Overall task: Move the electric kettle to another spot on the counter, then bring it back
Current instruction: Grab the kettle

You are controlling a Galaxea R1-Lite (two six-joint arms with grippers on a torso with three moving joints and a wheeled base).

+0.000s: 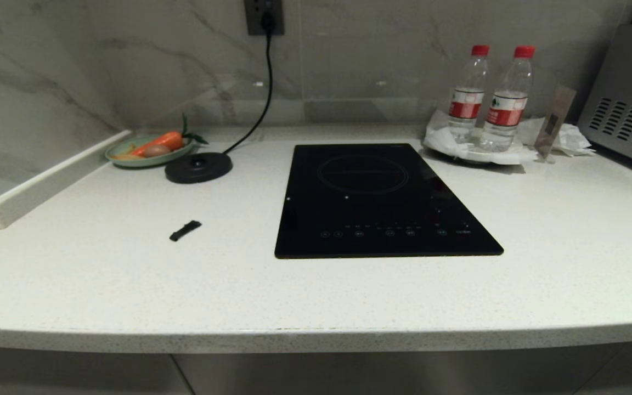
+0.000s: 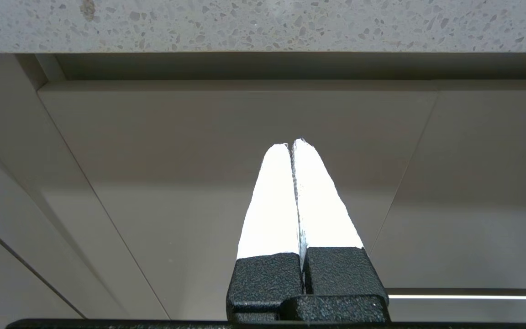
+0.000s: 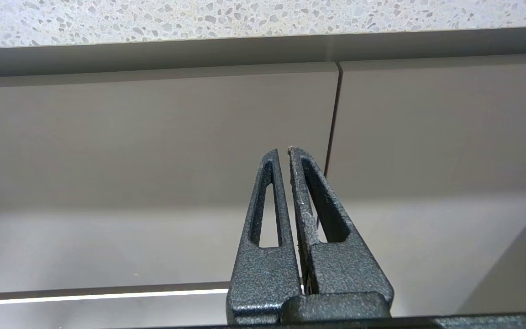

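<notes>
The electric kettle shows in none of the three views, so its place cannot be told. Its round black base disc (image 1: 198, 167) sits bare on the counter (image 1: 129, 285) near the back left corner, and its black cord (image 1: 258, 99) runs up the marble wall to a wall socket (image 1: 264, 16). Just beside the disc, closer to the left edge, is a green plate (image 1: 121, 159) holding a carrot (image 1: 161, 142) and a brown, egg-shaped thing. Nearer the front edge, left of centre, lies a small black strip (image 1: 185, 230).

The black glass induction hob (image 1: 382, 203) is set into the middle of the counter. Toward the back right corner, two clear water bottles (image 1: 486, 99) with red caps stand upright on crumpled white paper (image 1: 563, 137), with a small brown card (image 1: 554, 120) leaning beside them. A grey metal appliance (image 1: 628, 104) with vent slots stands at the right edge.

Both arms hang below the counter, facing the grey cabinet fronts (image 2: 199, 183) under its rounded front edge. The left gripper (image 2: 290, 144) has its white-faced fingers pressed together with nothing between them. The right gripper (image 3: 283, 150) likewise has its dark slotted fingers brought together, holding nothing.
</notes>
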